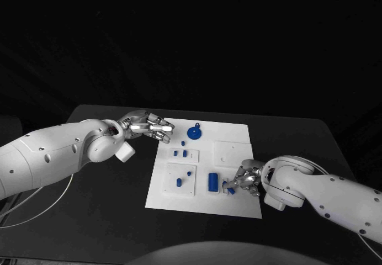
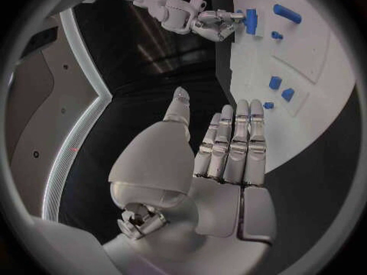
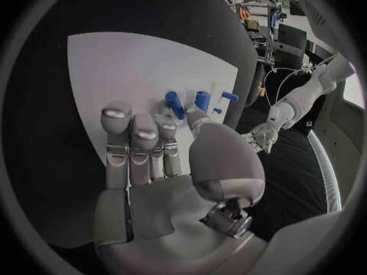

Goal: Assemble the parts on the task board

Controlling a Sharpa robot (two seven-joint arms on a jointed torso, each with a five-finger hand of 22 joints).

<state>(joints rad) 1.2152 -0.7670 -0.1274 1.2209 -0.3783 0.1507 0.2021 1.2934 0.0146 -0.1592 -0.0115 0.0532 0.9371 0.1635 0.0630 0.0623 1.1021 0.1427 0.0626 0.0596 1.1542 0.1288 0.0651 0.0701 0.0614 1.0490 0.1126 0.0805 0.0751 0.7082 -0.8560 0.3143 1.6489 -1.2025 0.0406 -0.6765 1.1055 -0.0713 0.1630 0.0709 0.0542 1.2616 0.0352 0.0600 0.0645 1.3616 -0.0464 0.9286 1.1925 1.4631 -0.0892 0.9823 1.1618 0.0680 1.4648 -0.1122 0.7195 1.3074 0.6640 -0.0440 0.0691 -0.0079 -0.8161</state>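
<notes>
The white task board (image 1: 231, 138) lies mid-table. My left hand (image 1: 148, 126) hovers at the board's far left corner with its fingers (image 2: 229, 143) stretched flat and holding nothing. My right hand (image 1: 248, 179) sits low over the board's near right part. Its fingertips (image 3: 142, 123) reach towards an upright blue block (image 1: 213, 182) and a small blue piece (image 1: 231, 190), and the small piece shows between the thumb and fingers. A round blue part with a knob (image 1: 195, 132) stands near the far edge. Small blue pieces (image 1: 184, 154) sit mid-board, and two more (image 1: 184, 178) lie on a raised square plate.
The black table (image 1: 104, 187) surrounds the board, with bare surface to its left and near side. A raised white square (image 1: 232, 152) sits on the board's right half. A white cable (image 1: 32, 212) runs under my left arm.
</notes>
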